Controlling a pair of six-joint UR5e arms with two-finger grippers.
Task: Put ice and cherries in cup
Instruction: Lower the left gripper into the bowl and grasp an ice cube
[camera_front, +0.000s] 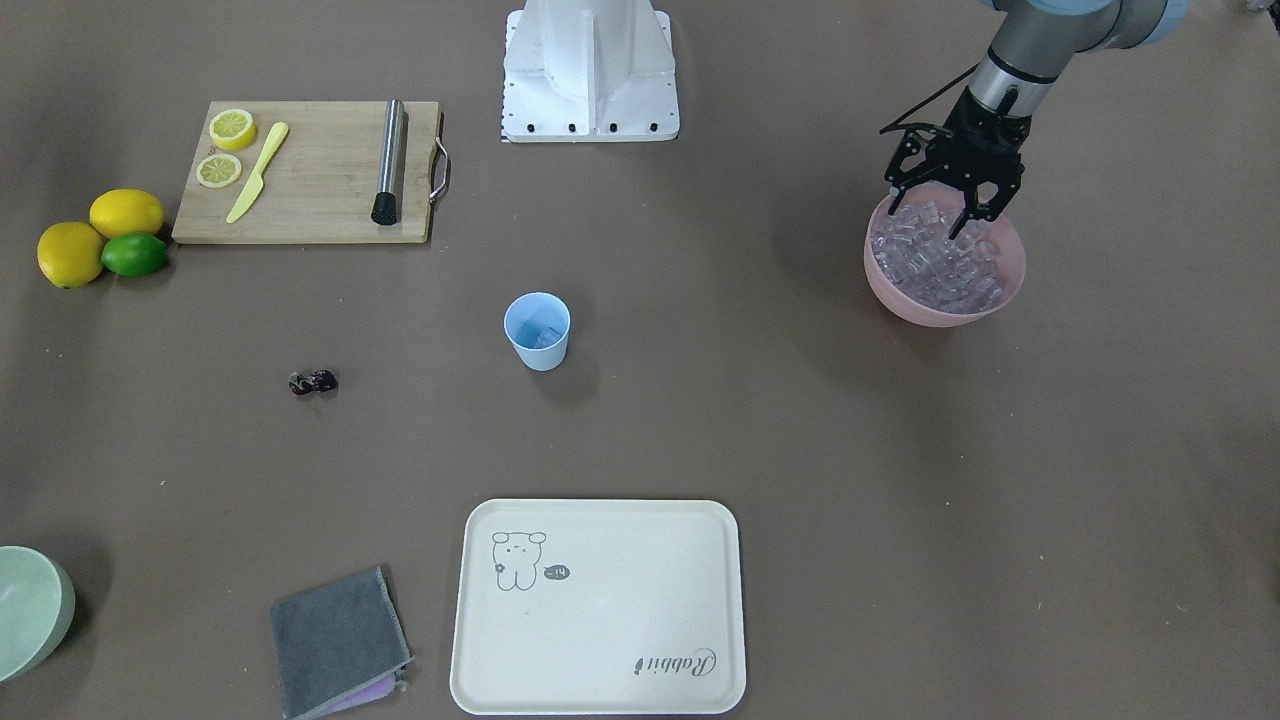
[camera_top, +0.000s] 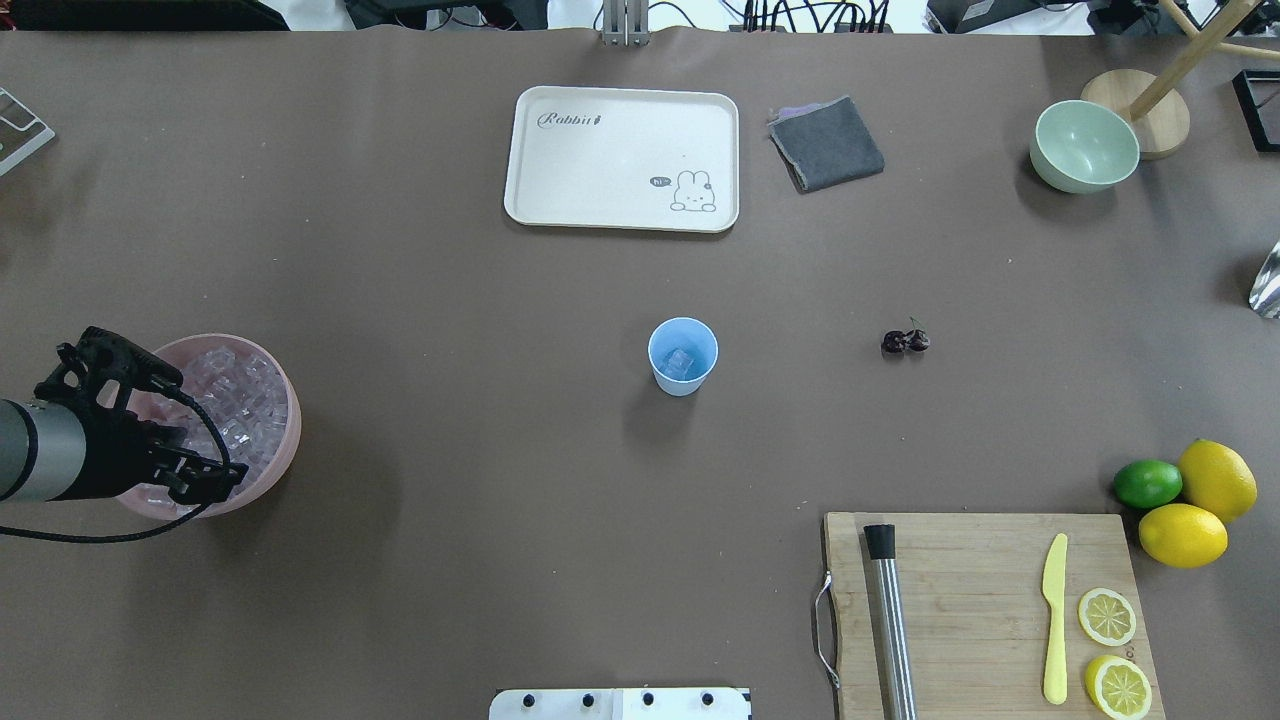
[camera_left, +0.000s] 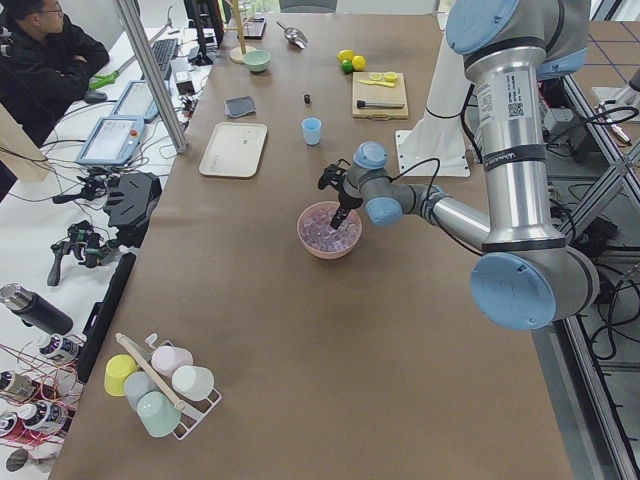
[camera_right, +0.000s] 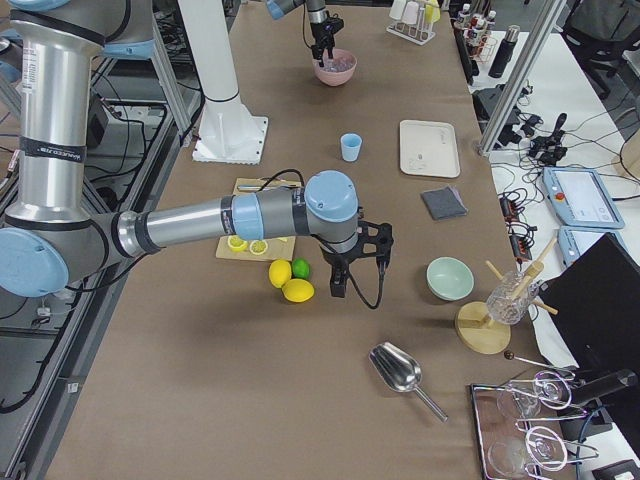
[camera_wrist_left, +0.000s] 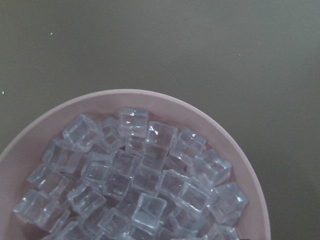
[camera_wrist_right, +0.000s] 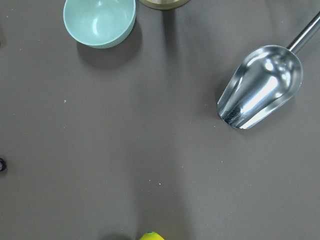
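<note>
The light blue cup (camera_front: 537, 330) stands upright at the table's middle, with one ice cube in it (camera_top: 681, 362). The cherries (camera_front: 313, 382) lie on the table apart from the cup, toward the robot's right (camera_top: 905, 341). A pink bowl (camera_front: 900, 300) on the robot's left is heaped with ice (camera_front: 940, 265); it fills the left wrist view (camera_wrist_left: 140, 180). My left gripper (camera_front: 932, 214) is open, its fingertips just above the ice at the bowl's near side (camera_top: 195, 432). My right gripper (camera_right: 338, 285) shows only in the exterior right view, beside the lemons; it is open.
A cream tray (camera_top: 620, 160) and a grey cloth (camera_top: 826, 143) lie at the far side. A pale green bowl (camera_top: 1084, 145) is at the far right. A cutting board (camera_top: 980, 600) holds lemon slices, a yellow knife and a steel muddler. Lemons and a lime (camera_top: 1185, 490) sit beside it. A metal scoop (camera_wrist_right: 260, 87) lies below the right wrist.
</note>
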